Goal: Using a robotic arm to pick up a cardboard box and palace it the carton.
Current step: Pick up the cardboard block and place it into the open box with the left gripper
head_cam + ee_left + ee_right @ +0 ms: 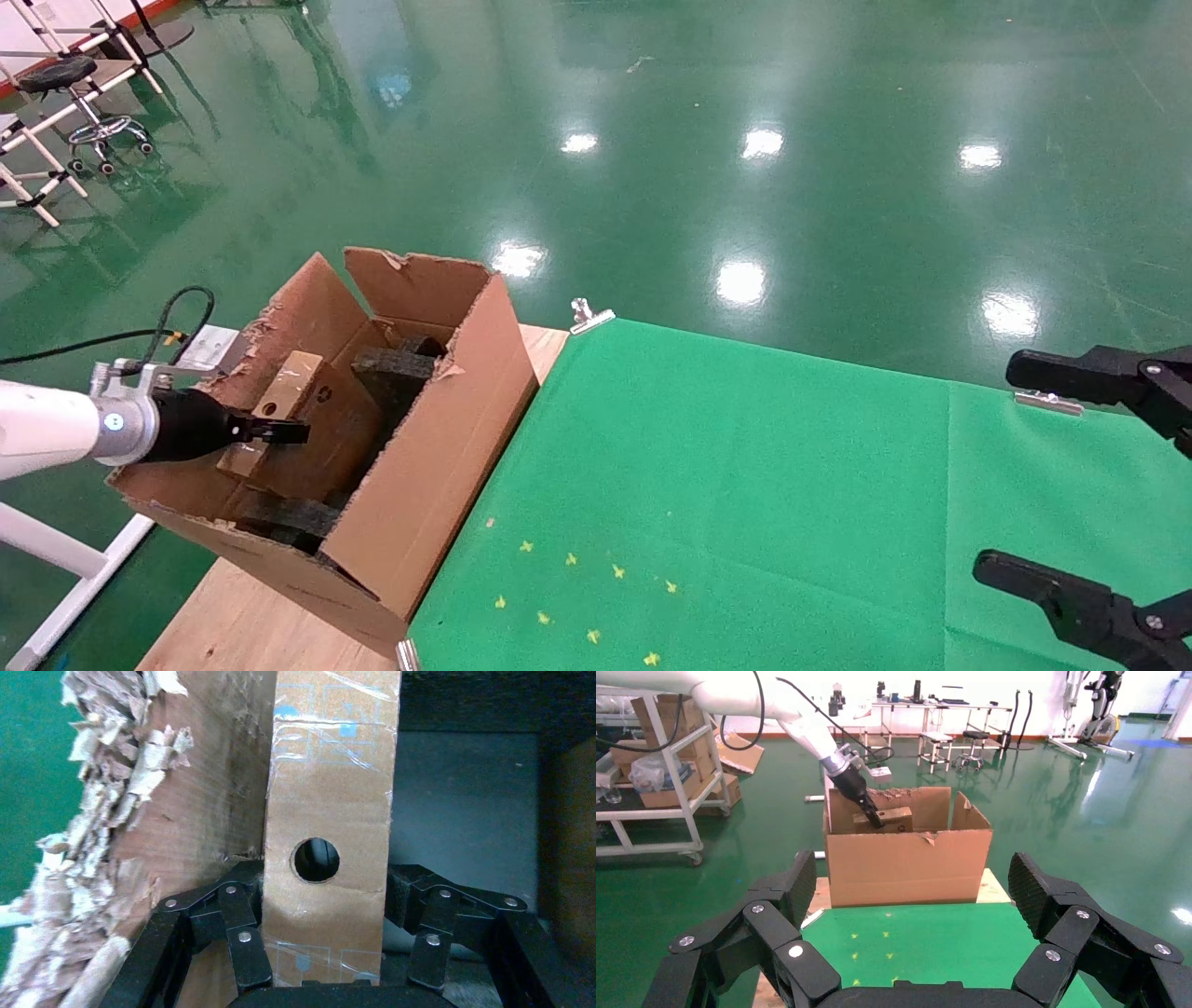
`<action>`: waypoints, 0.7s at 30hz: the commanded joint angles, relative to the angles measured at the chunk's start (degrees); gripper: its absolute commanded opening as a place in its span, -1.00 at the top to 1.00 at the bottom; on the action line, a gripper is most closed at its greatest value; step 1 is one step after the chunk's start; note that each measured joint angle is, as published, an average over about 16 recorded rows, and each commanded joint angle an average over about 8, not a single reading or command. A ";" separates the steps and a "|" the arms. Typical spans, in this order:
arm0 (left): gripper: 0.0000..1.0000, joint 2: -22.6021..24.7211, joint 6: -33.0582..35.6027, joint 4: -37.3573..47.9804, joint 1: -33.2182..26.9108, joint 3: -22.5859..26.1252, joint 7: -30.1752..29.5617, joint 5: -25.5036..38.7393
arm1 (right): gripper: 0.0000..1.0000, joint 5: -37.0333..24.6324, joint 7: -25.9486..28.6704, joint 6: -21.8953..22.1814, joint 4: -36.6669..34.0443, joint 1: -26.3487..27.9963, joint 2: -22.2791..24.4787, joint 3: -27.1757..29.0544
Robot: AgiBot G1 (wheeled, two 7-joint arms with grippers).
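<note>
We see left gripper (279, 431) clamped on cardboard box (296, 391) inside carton (438, 447) | right gripper (916, 917) spread wide over green cloth (745, 485)

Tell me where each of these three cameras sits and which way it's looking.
Head view: from the robot's head, looking forward and down at the green cloth and carton; the left gripper holds the cardboard box inside the carton, and the right gripper is parked open at the right edge.
Left wrist view: on the left wrist, facing the cardboard box between its own fingers.
Right wrist view: on the right wrist, facing across the cloth at the carton past its own fingers.
All three share the cardboard box.
</note>
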 commanded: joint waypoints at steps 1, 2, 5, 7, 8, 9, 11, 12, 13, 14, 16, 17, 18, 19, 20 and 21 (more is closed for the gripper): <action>0.96 0.42 -1.82 -0.07 0.68 -0.14 -0.26 -0.21 | -1.00 0.00 0.00 0.00 0.00 0.00 0.00 0.00; 0.90 0.55 -2.30 -0.07 0.87 -0.18 -0.34 -0.27 | -1.00 0.00 0.00 0.00 0.00 0.00 0.00 0.00; 0.35 0.84 -3.42 -0.05 1.51 -0.33 -0.63 -0.51 | -1.00 0.00 0.00 0.00 -0.01 0.00 0.00 0.00; -0.15 0.93 -3.78 -0.02 1.78 -0.40 -0.75 -0.62 | -1.00 0.00 0.00 0.01 -0.01 -0.01 0.00 0.00; -0.39 0.96 -3.88 -0.01 1.87 -0.42 -0.78 -0.66 | -1.00 0.00 0.00 0.01 -0.01 -0.01 0.00 0.01; -0.61 0.99 -4.00 0.01 1.96 -0.45 -0.82 -0.71 | -1.00 0.00 0.00 0.01 -0.01 -0.01 0.00 0.01; -0.95 1.00 -4.07 0.02 2.00 -0.46 -0.83 -0.73 | -1.00 0.00 0.00 0.01 -0.01 -0.01 0.00 0.01; -1.00 1.00 -4.07 0.02 1.98 -0.45 -0.83 -0.72 | -1.00 0.00 0.00 0.01 -0.01 -0.01 0.00 0.01; -1.00 0.99 -4.07 0.03 1.95 -0.45 -0.82 -0.70 | -1.00 0.00 0.00 0.01 -0.01 -0.01 0.00 0.01; -1.00 0.99 -4.06 0.02 1.92 -0.44 -0.81 -0.69 | -1.00 0.00 0.00 0.01 -0.01 -0.01 0.00 0.01; -1.00 1.00 -3.99 -0.02 1.83 -0.43 -0.78 -0.67 | -1.00 0.00 0.00 0.01 -0.01 -0.01 0.00 0.01; -1.00 1.00 -3.91 -0.06 1.78 -0.43 -0.75 -0.67 | -1.00 0.00 0.00 0.01 -0.01 -0.01 0.00 0.01; -1.00 0.99 -3.81 -0.12 1.72 -0.43 -0.70 -0.67 | -1.00 0.00 0.00 0.01 -0.01 -0.01 0.00 0.01; -1.00 1.00 -3.76 -0.19 1.72 -0.46 -0.67 -0.71 | -1.00 0.00 0.00 0.02 -0.02 -0.02 0.01 0.01; -1.00 0.98 -3.60 -0.29 1.66 -0.48 -0.59 -0.74 | -1.00 0.00 0.00 0.02 -0.02 -0.02 0.01 0.01; -1.00 0.95 -3.43 -0.40 1.59 -0.50 -0.51 -0.77 | -1.00 0.00 0.00 0.02 -0.02 -0.02 0.01 0.01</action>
